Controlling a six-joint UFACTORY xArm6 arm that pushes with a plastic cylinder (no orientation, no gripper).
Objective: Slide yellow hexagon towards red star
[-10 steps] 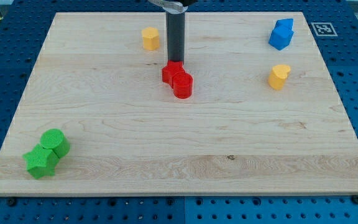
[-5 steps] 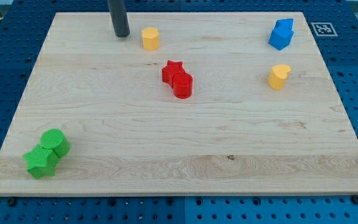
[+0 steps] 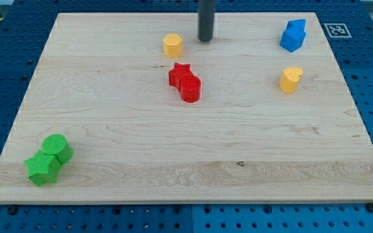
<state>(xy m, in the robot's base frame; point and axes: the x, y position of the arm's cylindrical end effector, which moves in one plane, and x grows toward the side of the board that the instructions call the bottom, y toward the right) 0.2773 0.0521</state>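
The yellow hexagon [image 3: 172,45] lies near the view's top centre of the wooden board. The red star [image 3: 180,73] sits just below and slightly right of it, with a small gap between them. A red cylinder [image 3: 190,88] touches the star's lower right. My tip [image 3: 205,39] rests on the board to the right of the yellow hexagon, apart from it, and above the red star.
A yellow heart-like block [image 3: 291,79] lies at the right. A blue block [image 3: 293,35] sits at the top right. A green cylinder [image 3: 58,148] and a green star [image 3: 42,168] touch each other at the bottom left. The board's top edge is near my tip.
The tip swung from the star's top to the hexagon's left, then across to its right. The yellow hexagon slid right and a little down, closer to the red star.
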